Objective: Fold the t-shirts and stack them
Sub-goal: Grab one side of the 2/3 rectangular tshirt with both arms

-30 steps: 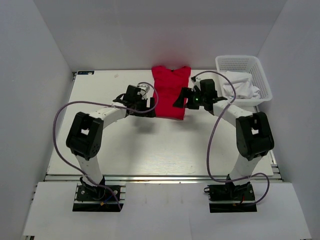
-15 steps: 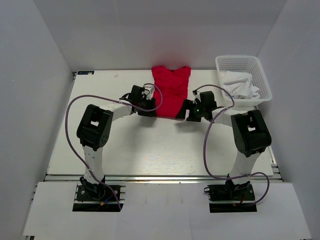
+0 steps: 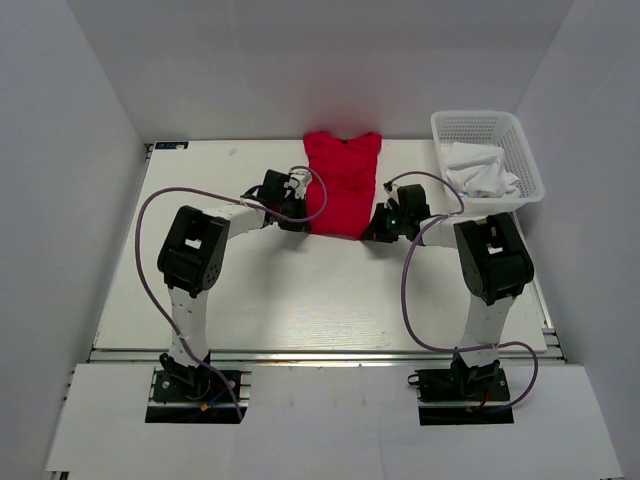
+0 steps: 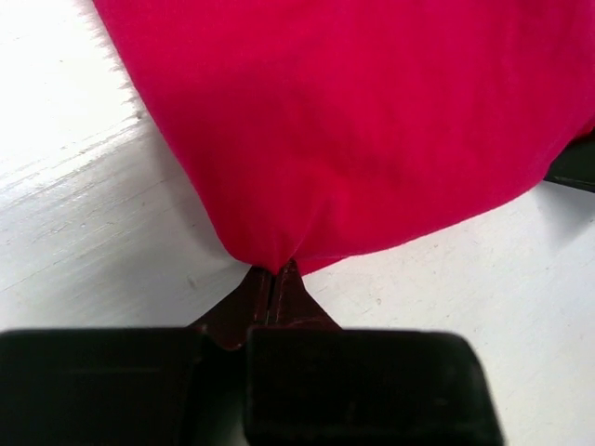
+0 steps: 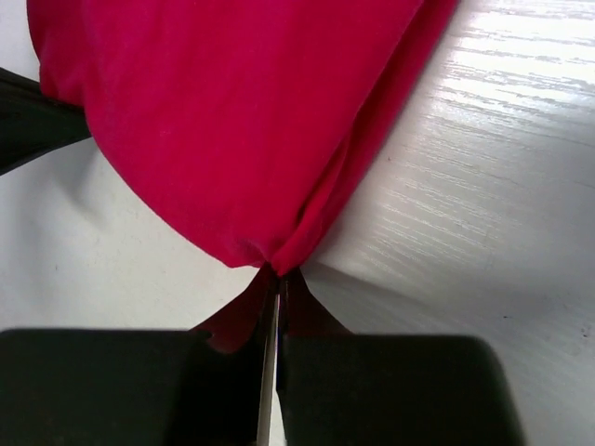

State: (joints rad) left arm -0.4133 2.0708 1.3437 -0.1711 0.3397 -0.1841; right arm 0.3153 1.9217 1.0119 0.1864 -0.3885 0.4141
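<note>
Where the t-shirt (image 3: 342, 185) lies: on the far middle of the desk (image 3: 300, 290), a narrow red oblong with its neck end toward the back wall and its near hem toward the arms.
Left pincer (image 4: 274, 283): closed tight on the near left corner of the t-shirt, low on the desk; the red cloth bunches to a point where the fingertips meet.
Right pincer (image 5: 276, 283): closed tight on the near right corner, with the hem gathered to a similar point.
Between the pincers: the near hem of the t-shirt, with bare white desk in front of it.
Basket (image 3: 487, 160): white, with lattice walls, at the far right corner of the desk, apart from the t-shirt.
In the basket: a crumpled white cloth (image 3: 480, 172).
What stands between: the right arm's forearm reaches across the gap between the t-shirt and the basket.
Left cable (image 3: 150, 215): purple, looping out over the desk's left side.
Right cable (image 3: 408, 290): purple, hanging in a long loop beside the right arm.
</note>
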